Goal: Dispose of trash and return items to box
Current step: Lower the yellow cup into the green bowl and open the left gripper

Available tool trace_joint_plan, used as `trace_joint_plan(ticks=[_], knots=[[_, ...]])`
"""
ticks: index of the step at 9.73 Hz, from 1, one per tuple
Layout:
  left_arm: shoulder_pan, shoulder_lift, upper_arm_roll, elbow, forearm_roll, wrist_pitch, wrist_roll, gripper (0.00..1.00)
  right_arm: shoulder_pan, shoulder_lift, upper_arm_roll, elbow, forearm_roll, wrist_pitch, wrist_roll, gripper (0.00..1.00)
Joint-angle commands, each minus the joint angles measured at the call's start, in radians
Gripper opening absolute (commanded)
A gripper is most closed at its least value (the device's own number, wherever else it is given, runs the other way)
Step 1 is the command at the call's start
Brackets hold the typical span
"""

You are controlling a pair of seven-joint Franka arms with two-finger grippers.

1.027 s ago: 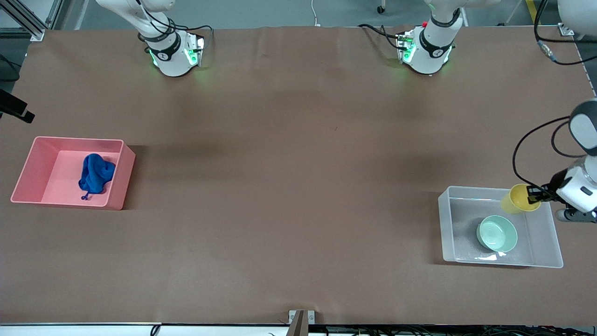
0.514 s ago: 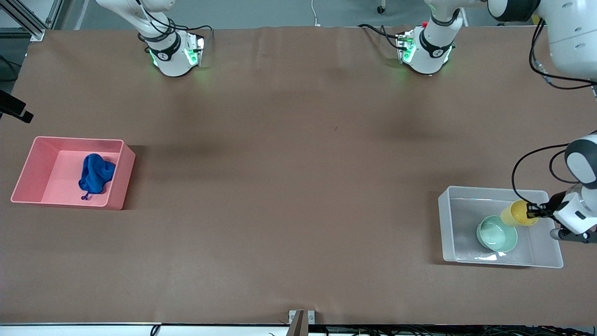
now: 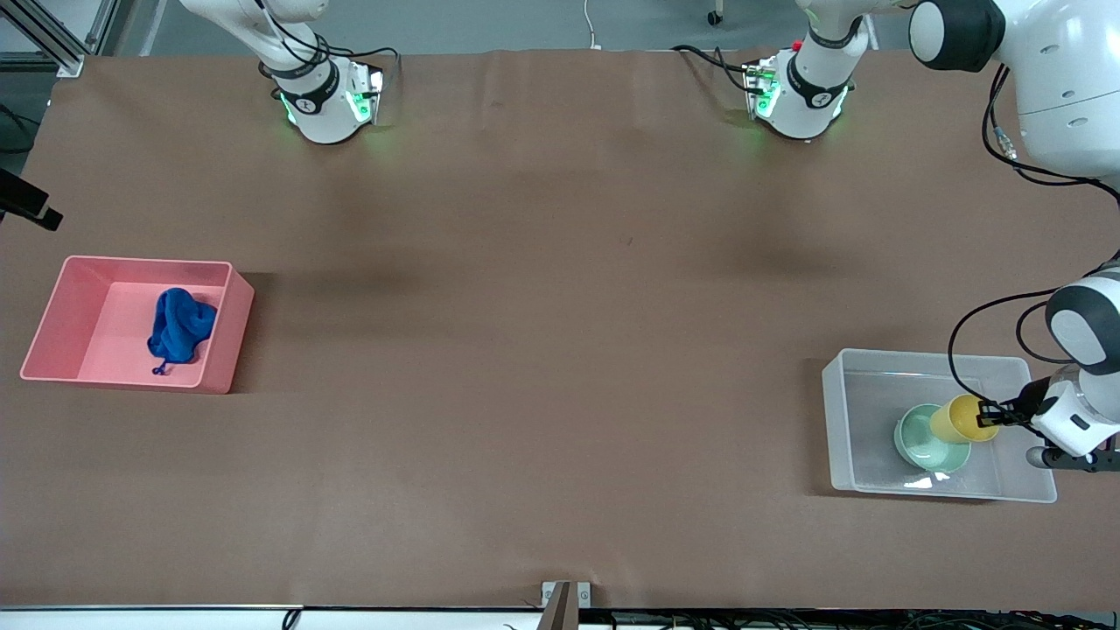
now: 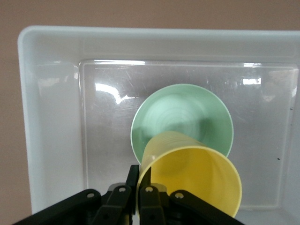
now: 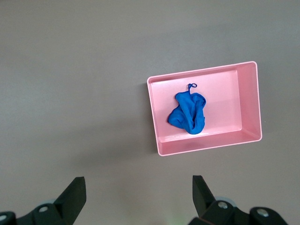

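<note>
- Cup (image 4: 190, 180), yellow, is pinched at its rim by the left gripper (image 4: 138, 187); its long axis is tilted, base over the mint bowl (image 4: 182, 122) inside the clear box (image 3: 842, 420)
- Right gripper (image 5: 139, 194) is held high over the table, jaws spread; blue trash (image 5: 188, 112) lies in the pink bin (image 5: 157, 115)

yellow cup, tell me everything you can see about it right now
The yellow cup is small, plain, smooth plastic by its look, and empty. The left gripper is shut on its rim, one finger inside and one outside, holding it tilted with its mouth toward the gripper. It hangs inside the clear box, over the mint-green bowl. Whether its base touches the bowl cannot be told.
</note>
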Motion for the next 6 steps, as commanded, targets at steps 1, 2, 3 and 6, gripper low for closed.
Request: trace_joint_plan(ticks=[1, 2, 3, 6], knots=[[-0.001, 0.060, 0.008, 0.017, -0.023, 0.007, 0.001, 0.09, -0.014, -0.011, 0.008, -0.010, 0.010, 0.000, -0.009, 1.00], [-0.001, 0.063, 0.005, 0.020, -0.023, 0.010, -0.006, 0.22, -0.014, -0.011, 0.008, -0.010, 0.010, 0.000, -0.009, 1.00], [-0.001, 0.056, 0.005, 0.020, -0.022, 0.022, -0.005, 0.79, -0.014, -0.011, 0.008, -0.010, 0.010, 0.003, -0.009, 1.00], [0.001, -0.037, 0.003, 0.020, -0.010, 0.030, 0.012, 1.00, -0.014, -0.011, 0.008, -0.010, 0.010, 0.005, -0.009, 1.00]])
